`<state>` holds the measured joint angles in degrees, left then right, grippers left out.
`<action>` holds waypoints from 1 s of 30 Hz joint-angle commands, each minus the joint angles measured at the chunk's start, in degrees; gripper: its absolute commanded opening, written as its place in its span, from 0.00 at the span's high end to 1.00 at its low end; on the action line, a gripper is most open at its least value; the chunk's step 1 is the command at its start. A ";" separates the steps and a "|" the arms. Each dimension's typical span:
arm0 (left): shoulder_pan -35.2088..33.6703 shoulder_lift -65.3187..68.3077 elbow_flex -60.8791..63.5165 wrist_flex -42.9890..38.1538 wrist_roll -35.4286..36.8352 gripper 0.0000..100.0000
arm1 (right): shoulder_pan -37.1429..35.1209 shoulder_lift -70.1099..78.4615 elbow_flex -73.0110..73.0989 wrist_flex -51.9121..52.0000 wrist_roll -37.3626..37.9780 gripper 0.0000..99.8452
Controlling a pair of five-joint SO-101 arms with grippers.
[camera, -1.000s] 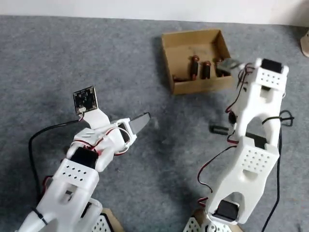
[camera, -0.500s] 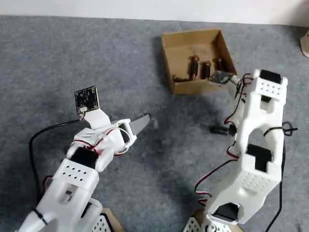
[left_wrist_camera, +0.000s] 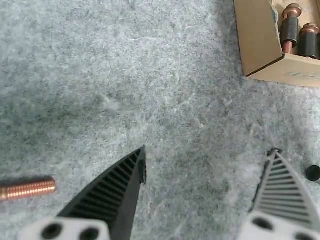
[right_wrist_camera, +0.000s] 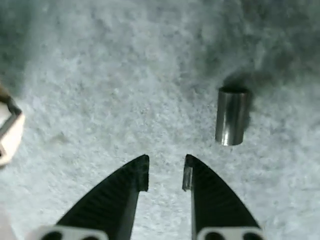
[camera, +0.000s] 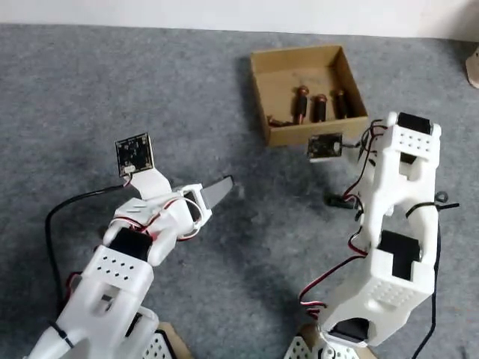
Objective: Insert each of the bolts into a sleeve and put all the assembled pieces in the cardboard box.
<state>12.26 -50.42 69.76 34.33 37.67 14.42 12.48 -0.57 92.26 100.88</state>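
step: likely picking up the loose sleeve [right_wrist_camera: 231,116], just outside the cardboard box [camera: 314,133]; three assembled pieces [camera: 319,107] inside | right gripper [right_wrist_camera: 166,165] slightly parted, empty | left gripper [left_wrist_camera: 208,151] spread wide, empty; bolt [left_wrist_camera: 27,189] farther from box | next: centre right jaws over sleeve, close

Right gripper [right_wrist_camera: 166,172]: two black fingers [right_wrist_camera: 120,200], tips parted by a narrow gap, nothing between them, above grey carpet [right_wrist_camera: 100,75].
Sleeve [right_wrist_camera: 231,116]: one dark metal cylinder, lying on the carpet near the fingertips, not touching them.
Pale object [right_wrist_camera: 7,135] at the edge: cannot be identified.
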 commanded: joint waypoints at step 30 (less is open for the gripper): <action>-0.84 -0.31 -0.57 -1.23 -0.18 0.66 | -5.32 9.36 6.99 -20.26 -2.11 0.87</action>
<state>12.26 -50.42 69.76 34.33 37.67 7.65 21.54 6.20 71.96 99.03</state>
